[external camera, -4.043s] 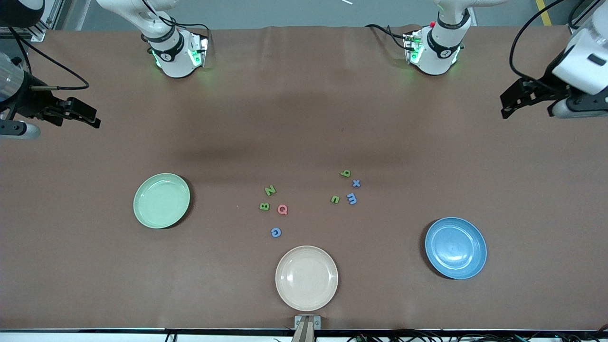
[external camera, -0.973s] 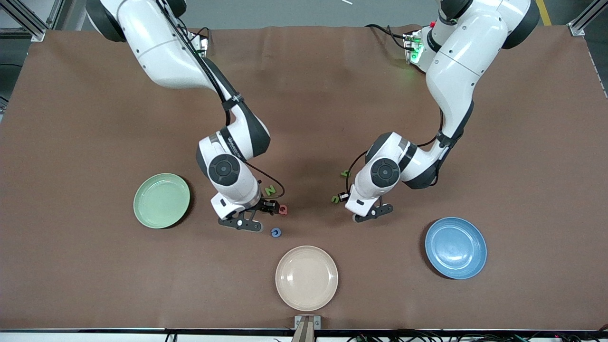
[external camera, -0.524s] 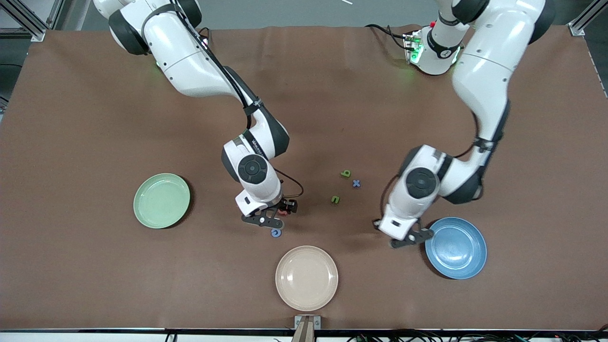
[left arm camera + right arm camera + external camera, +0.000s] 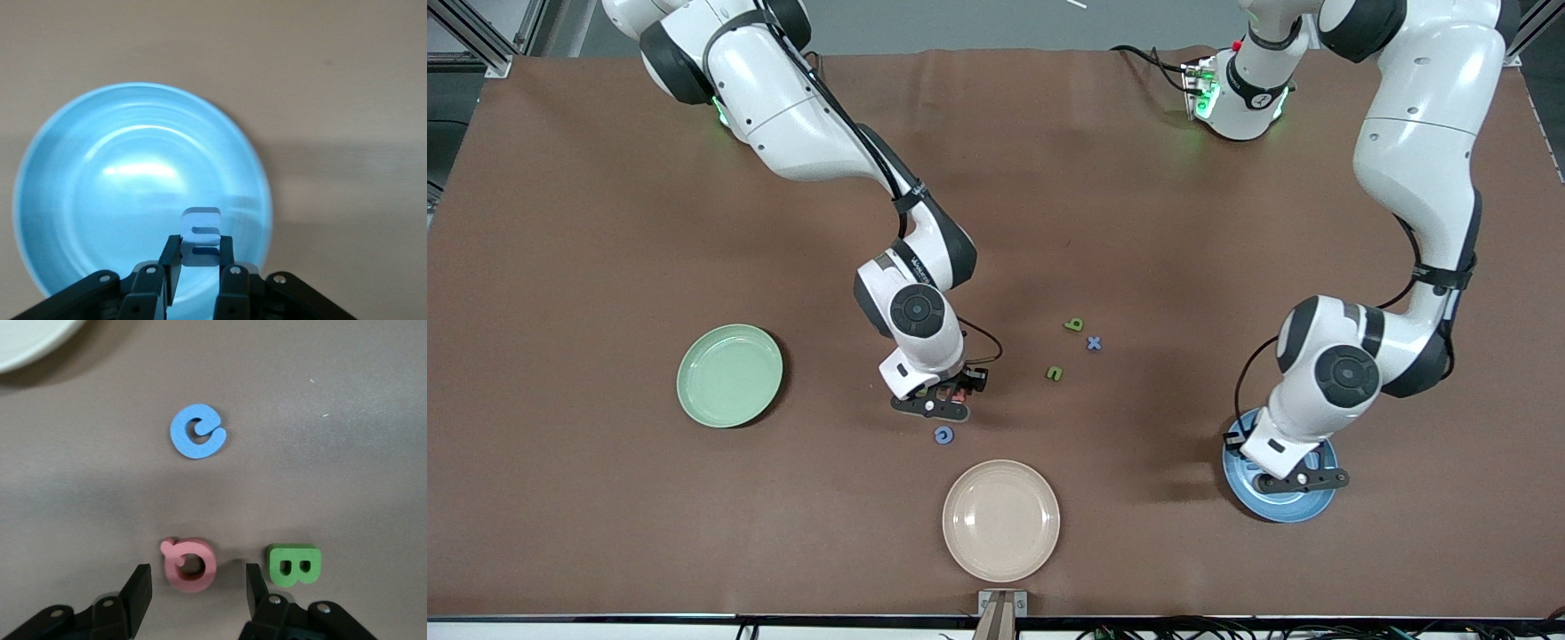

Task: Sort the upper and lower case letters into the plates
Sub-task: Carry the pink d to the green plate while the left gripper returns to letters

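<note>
Gripping a small pale-blue m (image 4: 201, 237), left gripper (image 4: 198, 267) hovers over the blue plate (image 4: 80, 200); right gripper (image 4: 193, 590), fingers spread, straddles pink Q (image 4: 189, 564).

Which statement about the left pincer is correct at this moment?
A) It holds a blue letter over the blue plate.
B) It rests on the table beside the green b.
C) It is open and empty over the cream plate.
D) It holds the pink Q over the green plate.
A: in the left wrist view, the left pincer is shut on the blue letter, with the blue plate directly under it.
</note>
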{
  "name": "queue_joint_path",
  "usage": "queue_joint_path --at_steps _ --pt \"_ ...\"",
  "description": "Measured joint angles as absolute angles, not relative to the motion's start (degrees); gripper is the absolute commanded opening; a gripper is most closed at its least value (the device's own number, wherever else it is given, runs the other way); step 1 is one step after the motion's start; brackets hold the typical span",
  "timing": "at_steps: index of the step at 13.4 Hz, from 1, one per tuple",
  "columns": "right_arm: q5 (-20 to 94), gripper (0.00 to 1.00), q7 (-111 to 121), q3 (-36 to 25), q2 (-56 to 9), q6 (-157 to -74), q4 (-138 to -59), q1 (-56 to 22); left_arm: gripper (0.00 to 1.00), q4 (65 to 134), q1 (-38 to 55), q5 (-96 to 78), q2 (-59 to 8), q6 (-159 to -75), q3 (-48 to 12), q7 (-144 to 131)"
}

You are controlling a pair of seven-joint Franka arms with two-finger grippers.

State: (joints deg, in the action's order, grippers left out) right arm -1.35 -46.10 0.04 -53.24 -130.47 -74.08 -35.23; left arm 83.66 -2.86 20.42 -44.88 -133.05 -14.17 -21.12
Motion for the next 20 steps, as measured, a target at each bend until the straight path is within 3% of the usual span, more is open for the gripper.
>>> queue_joint_path --at_steps 1,3,4,6,7,11,15,17,20 --pt "-1.77 0.59 -46.56 0.04 -53.61 -130.53 -74.07 -35.25 1.0 83.68 -4.09 20.42 -45.04 -133.05 -14.1 -18.23" --pt "-2.21 0.54 -46.8 0.04 -54.01 -130.83 -73.97 -35.26 1.0 83.68 -5.95 20.42 -45.19 -133.1 -14.09 -14.82" --pt "-2.25 0.44 -46.83 0.04 -54.02 -130.83 -73.83 -35.26 1.0 83.65 -6.45 20.42 -45.18 -133.15 -14.11 -14.54" --pt "-2.31 0.07 -46.84 0.0 -54.02 -130.83 -73.7 -35.26 1.0 83.38 -6.47 20.42 -45.11 -133.25 -14.82 -14.58" --pt "-2.32 0.0 -46.85 -0.07 -54.02 -130.76 -73.5 -35.26 1.0 83.23 -6.31 20.41 -44.9 -133.25 -15.69 -14.71" --pt "-2.35 0.0 -46.08 -0.9 -53.86 -130.15 -72.56 -34.75 1.0 85.02 -5.14 20.41 -42.58 -129.27 -22.17 -24.32" --pt "-1.65 0.0 -32.82 -1.16 -47.78 -118.72 -71.88 -26.98 0.99 93.22 1.85 20.45 -38.19 -128.99 -23.1 -38.39" --pt "-0.62 0.0 -22.6 -1.14 -42.66 -117.63 -76.88 -21.37 0.95 101.19 2.81 20.46 -35.13 -135.94 -23.13 -40.92" --pt "-0.06 0.0 -9.03 -1.11 -35.27 -122.52 -90.49 -13.03 0.8 110.87 2.54 20.46 -32.94 -144.24 -23.59 -43.9"
